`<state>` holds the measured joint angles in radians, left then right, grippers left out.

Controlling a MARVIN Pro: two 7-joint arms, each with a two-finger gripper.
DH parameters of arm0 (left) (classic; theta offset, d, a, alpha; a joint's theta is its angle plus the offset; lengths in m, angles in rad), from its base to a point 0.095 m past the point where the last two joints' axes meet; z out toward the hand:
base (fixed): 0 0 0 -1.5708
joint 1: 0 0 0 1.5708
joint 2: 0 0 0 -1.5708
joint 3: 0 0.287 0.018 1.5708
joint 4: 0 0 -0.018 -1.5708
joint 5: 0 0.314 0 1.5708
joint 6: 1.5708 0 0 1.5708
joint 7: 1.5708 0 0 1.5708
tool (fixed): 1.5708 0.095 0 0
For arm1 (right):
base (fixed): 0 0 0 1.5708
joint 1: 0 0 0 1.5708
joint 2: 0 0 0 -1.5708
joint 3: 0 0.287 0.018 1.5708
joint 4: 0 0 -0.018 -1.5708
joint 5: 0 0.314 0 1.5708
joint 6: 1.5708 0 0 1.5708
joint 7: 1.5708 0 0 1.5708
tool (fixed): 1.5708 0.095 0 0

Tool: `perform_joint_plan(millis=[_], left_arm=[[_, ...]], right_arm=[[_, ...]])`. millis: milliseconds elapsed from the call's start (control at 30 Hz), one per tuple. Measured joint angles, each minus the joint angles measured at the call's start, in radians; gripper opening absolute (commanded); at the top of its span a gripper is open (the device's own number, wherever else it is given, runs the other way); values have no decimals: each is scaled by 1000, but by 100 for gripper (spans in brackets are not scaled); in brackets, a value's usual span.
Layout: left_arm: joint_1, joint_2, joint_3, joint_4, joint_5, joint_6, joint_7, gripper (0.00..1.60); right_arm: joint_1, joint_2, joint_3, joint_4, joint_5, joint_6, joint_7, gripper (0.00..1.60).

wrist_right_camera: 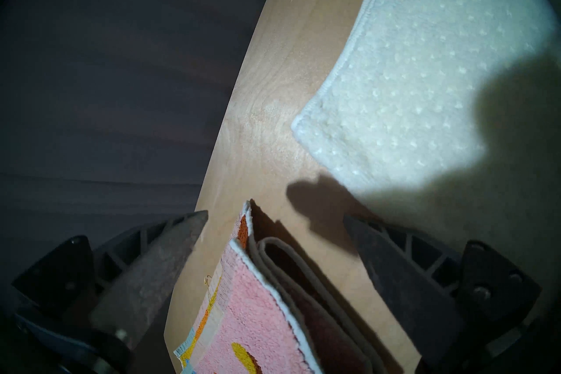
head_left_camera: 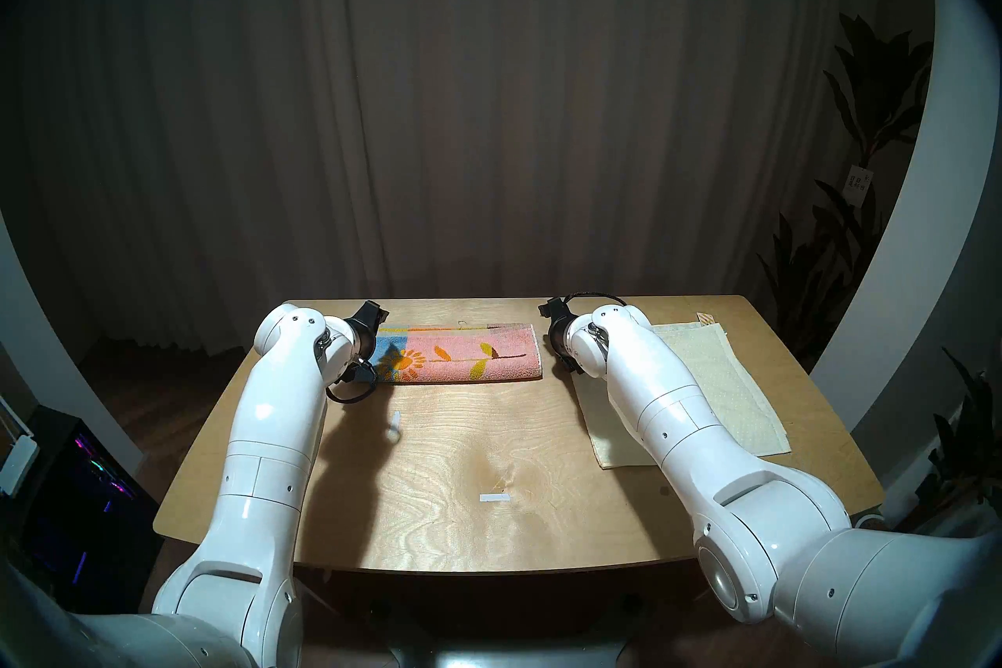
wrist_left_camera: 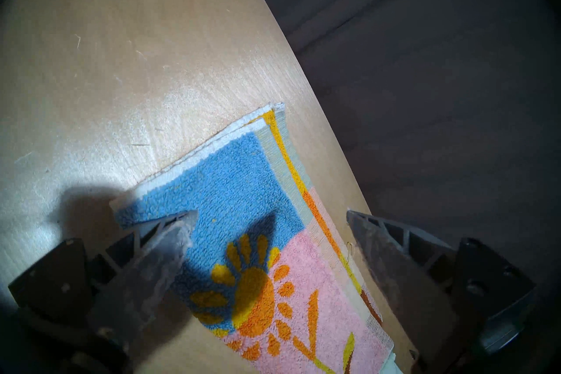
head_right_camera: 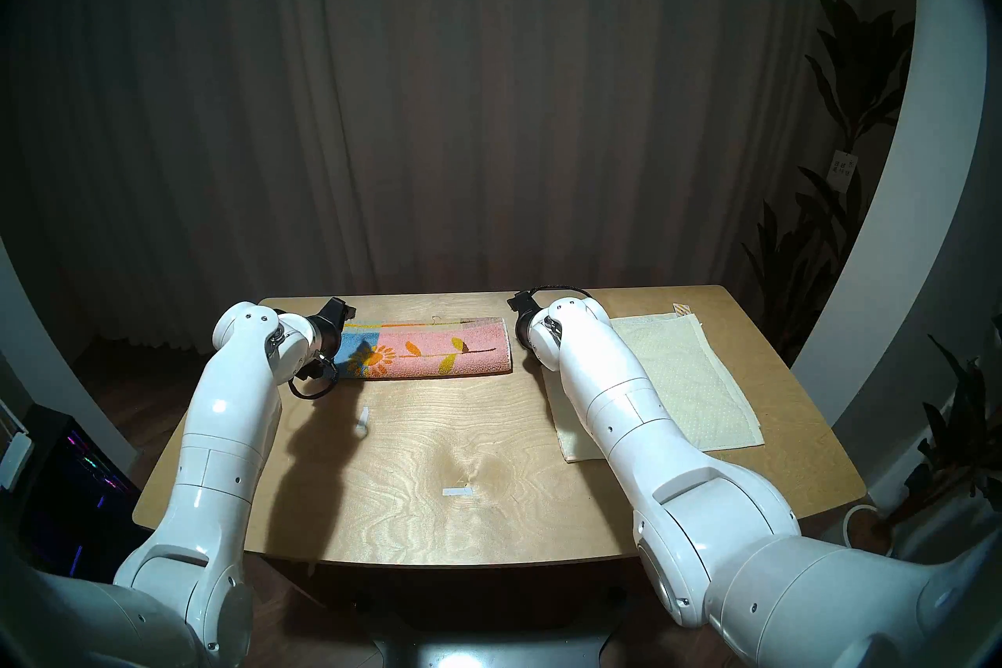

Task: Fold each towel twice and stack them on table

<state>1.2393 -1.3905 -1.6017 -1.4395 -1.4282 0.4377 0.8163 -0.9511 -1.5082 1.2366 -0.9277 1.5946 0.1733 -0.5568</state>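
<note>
The pink and blue towel (head_left_camera: 461, 358) (head_right_camera: 428, 352) lies folded into a long strip near the far edge of the table (head_left_camera: 461, 515). My left gripper (wrist_left_camera: 271, 212) hovers open over its blue end (wrist_left_camera: 239, 182), one finger over the near corner. At the strip's pink end (wrist_right_camera: 252, 318), where the folded layers show, my right gripper (wrist_right_camera: 275, 215) stands open with its fingers on either side. The cream dotted towel (head_left_camera: 721, 379) (wrist_right_camera: 425, 76) lies flat on the table's right side, partly hidden under my right arm. Neither gripper holds anything.
Two white tape marks (head_left_camera: 494, 497) (head_left_camera: 396, 425) sit on the wood in the middle. A dark curtain hangs behind the table. Potted plants (head_left_camera: 867, 108) stand to the right, and a lit computer case (head_left_camera: 81, 488) is on the floor at the left.
</note>
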Motion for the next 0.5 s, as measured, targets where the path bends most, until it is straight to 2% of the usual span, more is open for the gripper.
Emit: perform_joint_plan(millis=[500], left_arm=[[124,-7,-23,-128,-28,-9,-21,160]], right_arm=[[-52,38,10,-71,21,43,43,160]])
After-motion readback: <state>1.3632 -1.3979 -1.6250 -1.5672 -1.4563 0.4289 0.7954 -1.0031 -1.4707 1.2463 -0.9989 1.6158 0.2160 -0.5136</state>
